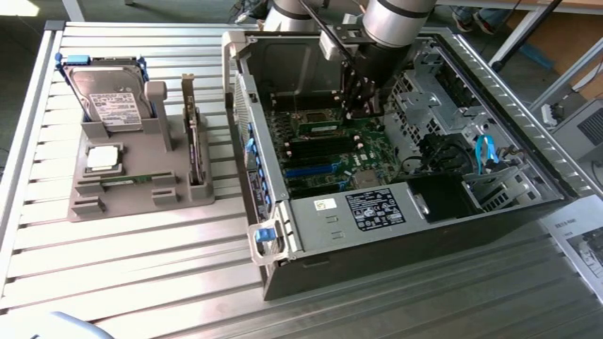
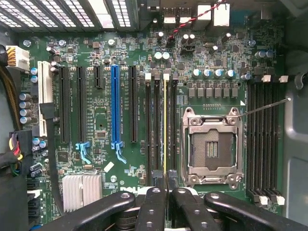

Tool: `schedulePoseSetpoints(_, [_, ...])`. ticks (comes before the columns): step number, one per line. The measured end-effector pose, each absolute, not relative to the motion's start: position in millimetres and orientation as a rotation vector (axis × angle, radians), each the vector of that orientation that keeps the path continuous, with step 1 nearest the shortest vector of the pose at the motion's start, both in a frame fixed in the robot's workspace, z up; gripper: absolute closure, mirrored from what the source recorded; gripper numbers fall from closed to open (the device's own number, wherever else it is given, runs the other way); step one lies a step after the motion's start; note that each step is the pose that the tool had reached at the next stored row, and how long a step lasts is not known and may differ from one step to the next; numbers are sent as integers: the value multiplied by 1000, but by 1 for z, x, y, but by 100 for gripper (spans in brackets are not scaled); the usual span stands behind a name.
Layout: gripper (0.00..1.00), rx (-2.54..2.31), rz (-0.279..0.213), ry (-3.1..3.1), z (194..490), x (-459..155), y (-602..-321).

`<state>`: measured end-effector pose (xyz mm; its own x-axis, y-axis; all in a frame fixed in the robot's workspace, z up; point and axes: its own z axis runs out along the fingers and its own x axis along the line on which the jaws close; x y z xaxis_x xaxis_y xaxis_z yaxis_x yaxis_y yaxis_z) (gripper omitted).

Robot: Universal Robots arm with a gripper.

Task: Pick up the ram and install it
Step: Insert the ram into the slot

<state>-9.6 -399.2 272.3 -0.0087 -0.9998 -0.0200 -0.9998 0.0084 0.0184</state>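
My gripper [image 2: 166,179] is shut on the ram [image 2: 165,125]. The ram shows edge-on as a thin yellow-green line running along the memory slots [image 2: 156,130] just beside the open processor socket [image 2: 211,144]. It hangs over the motherboard [image 2: 101,125], roughly in line with one slot; I cannot tell whether it touches the slot. In the exterior view the gripper [image 1: 363,106] reaches down into the open computer case [image 1: 396,212], over the green board. A second, similar ram stick [image 1: 127,179] lies flat in the grey holder [image 1: 132,205] on the exterior view's left.
The holder also carries a hard drive [image 1: 109,95], a square silver processor chip [image 1: 102,157] and an upright expansion card [image 1: 193,141]. More memory slots [image 2: 262,139] lie beyond the socket. Case walls, a drive cage [image 1: 424,92] and blue cables [image 1: 485,152] surround the board.
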Motion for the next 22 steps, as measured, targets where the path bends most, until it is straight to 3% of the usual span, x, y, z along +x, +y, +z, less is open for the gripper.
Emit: schedulePoseSetpoints(22, [88, -2211, 43, 2230, 272, -10, -411])
